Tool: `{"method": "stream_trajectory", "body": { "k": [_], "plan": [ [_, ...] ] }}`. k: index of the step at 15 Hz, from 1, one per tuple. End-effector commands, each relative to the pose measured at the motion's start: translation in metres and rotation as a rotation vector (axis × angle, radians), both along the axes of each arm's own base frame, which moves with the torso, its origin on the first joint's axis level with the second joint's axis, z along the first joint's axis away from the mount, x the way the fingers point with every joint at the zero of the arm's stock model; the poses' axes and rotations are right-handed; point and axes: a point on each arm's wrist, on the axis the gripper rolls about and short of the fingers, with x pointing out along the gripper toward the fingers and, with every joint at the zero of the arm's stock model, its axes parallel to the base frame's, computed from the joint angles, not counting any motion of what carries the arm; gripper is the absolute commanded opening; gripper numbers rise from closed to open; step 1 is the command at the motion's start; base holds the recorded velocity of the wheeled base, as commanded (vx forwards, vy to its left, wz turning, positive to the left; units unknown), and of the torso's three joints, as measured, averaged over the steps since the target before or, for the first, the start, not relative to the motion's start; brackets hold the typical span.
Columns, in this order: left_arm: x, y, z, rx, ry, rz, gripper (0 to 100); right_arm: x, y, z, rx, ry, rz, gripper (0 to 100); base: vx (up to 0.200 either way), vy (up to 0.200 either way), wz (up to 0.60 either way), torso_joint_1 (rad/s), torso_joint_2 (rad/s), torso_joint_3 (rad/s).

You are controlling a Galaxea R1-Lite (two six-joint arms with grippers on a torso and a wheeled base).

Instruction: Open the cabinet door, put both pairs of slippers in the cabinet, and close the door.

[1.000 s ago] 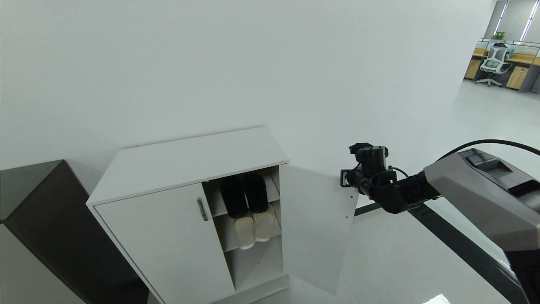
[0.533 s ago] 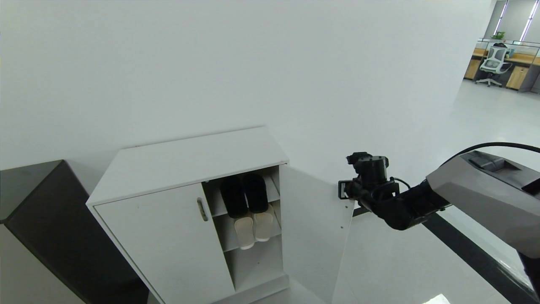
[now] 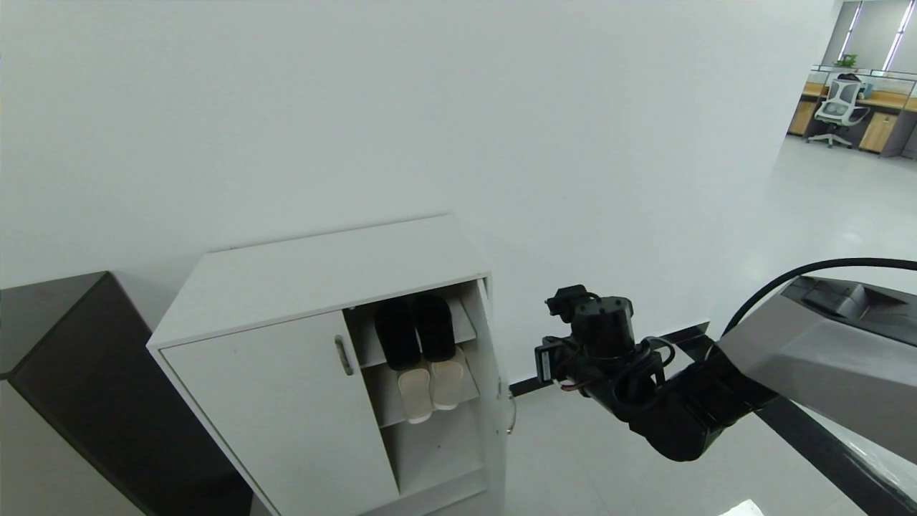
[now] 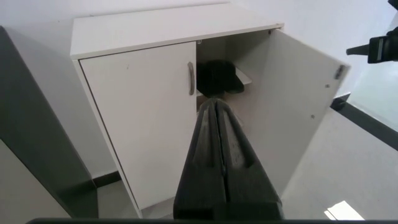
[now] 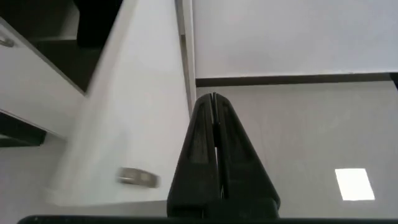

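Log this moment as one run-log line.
slippers: black pair on upper shelf, white pair below | door: partly open | right gripper: jaws shut, by door's outer side | left gripper: jaws shut | todo: close door

no readable text, labels, numbers or signs anywhere in these views.

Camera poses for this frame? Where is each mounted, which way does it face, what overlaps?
Head view: on the head, facing forward and down at the cabinet with its door open; the right arm and right gripper show beside the door.
Left wrist view: on the left wrist, facing the cabinet front; the shut left gripper is in the foreground.
Right wrist view: on the right wrist, facing the door's outer face, handle and floor; the right gripper is shut.
Shared: head and left wrist views both show the black slippers; all three show the door.
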Motion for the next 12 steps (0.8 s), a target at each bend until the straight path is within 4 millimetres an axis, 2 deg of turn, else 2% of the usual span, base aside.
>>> {"method": "stream_trajectory", "body": {
  "k": [1, 5, 12],
  "plan": [
    [0.000, 0.000, 0.000, -0.001, 0.001, 0.000, 0, -0.006, -0.002, 0.004, -0.014, -0.021, 0.014, 0, 0.000, 0.000, 0.00, 0.000, 0.00, 0.000],
    [0.000, 0.000, 0.000, -0.001, 0.001, 0.000, 0, -0.008, -0.002, 0.004, -0.026, -0.058, 0.025, 0, 0.000, 0.000, 0.00, 0.000, 0.00, 0.000],
    [0.000, 0.000, 0.000, 0.001, 0.001, 0.000, 0, -0.017, 0.003, -0.005, -0.057, -0.040, 0.056, 0, 0.000, 0.000, 0.60, 0.002, 0.00, 0.002]
  ]
}}
